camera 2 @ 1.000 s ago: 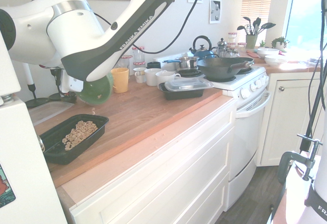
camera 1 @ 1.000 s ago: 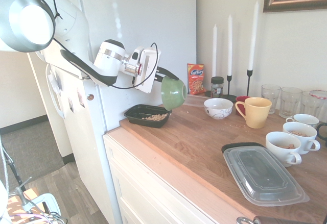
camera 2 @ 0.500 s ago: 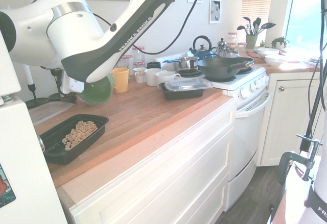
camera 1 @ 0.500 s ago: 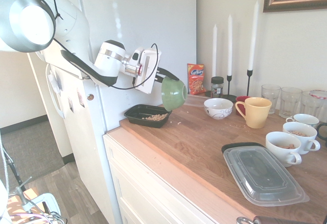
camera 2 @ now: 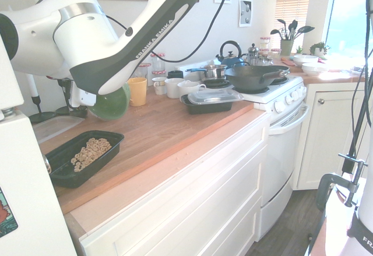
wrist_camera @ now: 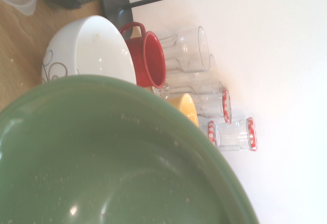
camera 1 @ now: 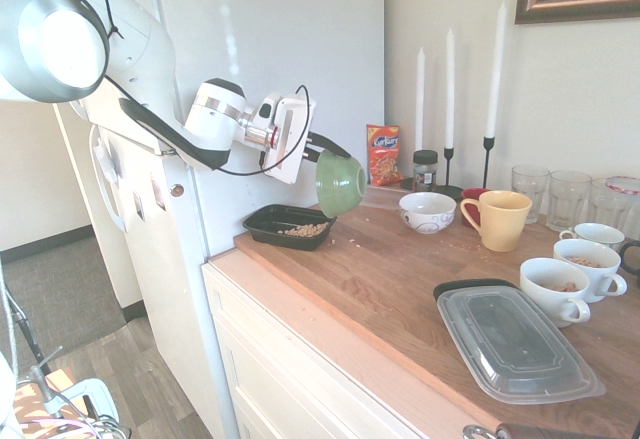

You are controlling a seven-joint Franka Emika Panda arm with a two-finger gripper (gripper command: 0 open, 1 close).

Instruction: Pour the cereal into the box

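My gripper (camera 1: 330,149) is shut on the rim of a green bowl (camera 1: 340,183), held tipped on its side in the air just right of the box. In the wrist view the inside of the green bowl (wrist_camera: 112,173) shows only crumbs. The box (camera 1: 262,222) is a shallow black tray at the counter's left end. The cereal (camera 1: 303,229) lies in it as a loose tan heap. The second exterior view shows the box (camera 2: 64,173) with the cereal (camera 2: 90,153) below and left of the bowl (camera 2: 111,103). A few stray bits (camera 1: 350,241) lie on the wood beside the box.
Behind the bowl stand a white patterned bowl (camera 1: 427,211), a yellow mug (camera 1: 497,219), a red mug (wrist_camera: 150,58), glasses (camera 1: 568,197), candlesticks (camera 1: 490,89) and a snack bag (camera 1: 383,154). White mugs (camera 1: 555,289) and a clear-lidded container (camera 1: 515,344) sit further right. The stove (camera 2: 262,87) adjoins the counter.
A few cereal bits have landed on the counter right of the box. The tipped bowl and the arm have hardly moved.
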